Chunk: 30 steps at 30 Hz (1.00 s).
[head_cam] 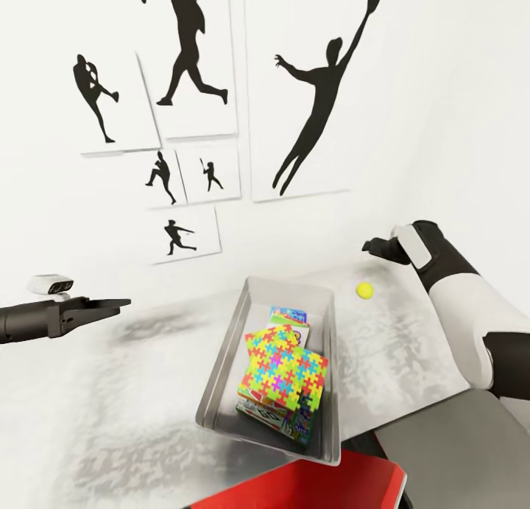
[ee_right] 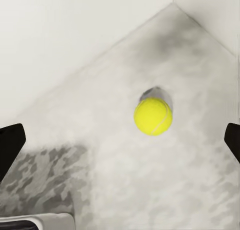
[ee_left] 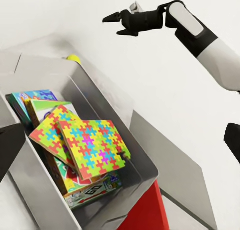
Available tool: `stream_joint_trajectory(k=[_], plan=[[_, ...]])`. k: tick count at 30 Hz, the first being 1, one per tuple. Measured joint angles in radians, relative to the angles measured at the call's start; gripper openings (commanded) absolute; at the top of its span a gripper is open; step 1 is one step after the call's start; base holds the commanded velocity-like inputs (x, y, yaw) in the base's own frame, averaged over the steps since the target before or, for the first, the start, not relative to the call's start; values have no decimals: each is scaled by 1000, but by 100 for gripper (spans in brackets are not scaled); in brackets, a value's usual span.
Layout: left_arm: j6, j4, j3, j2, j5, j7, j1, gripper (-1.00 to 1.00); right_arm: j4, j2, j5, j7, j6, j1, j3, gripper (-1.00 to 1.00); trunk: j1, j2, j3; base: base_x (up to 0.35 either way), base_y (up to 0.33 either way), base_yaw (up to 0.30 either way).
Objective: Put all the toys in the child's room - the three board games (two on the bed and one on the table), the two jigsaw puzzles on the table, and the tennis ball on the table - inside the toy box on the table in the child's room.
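The light grey toy box stands on the marbled table. Inside it, two bright jigsaw puzzles lie stacked on top of board games: a blue one at the far end and a white and green one at the near end. The left wrist view shows the same pile within the box wall. A yellow tennis ball rests on the table right of the box. Above and just right of it hovers my right gripper, open and empty, with the ball between its fingers' line. My left gripper is open, left of the box.
Black silhouette pictures hang on the white wall behind the table. The ball lies near the table's far right corner, where two walls meet. A red object and a grey slab sit at the table's near edge.
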Motion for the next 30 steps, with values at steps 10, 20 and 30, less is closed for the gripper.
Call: stream_joint_trajectory(k=[10,20,30], plan=[[0,0,1,0,0,0,0,100,9,-4,4,-4,0,-36,1,100,0,0,-17,0,0,0],[0,0,5,1,1,0,1,100,11,-6,5,-3,-2,-35,1,100,0,0,-33,0,0,0],[2,0,66,9,2,0,1,100,11,-6,6,-4,-2,-33,1,100,0,0,-50,0,0,0]])
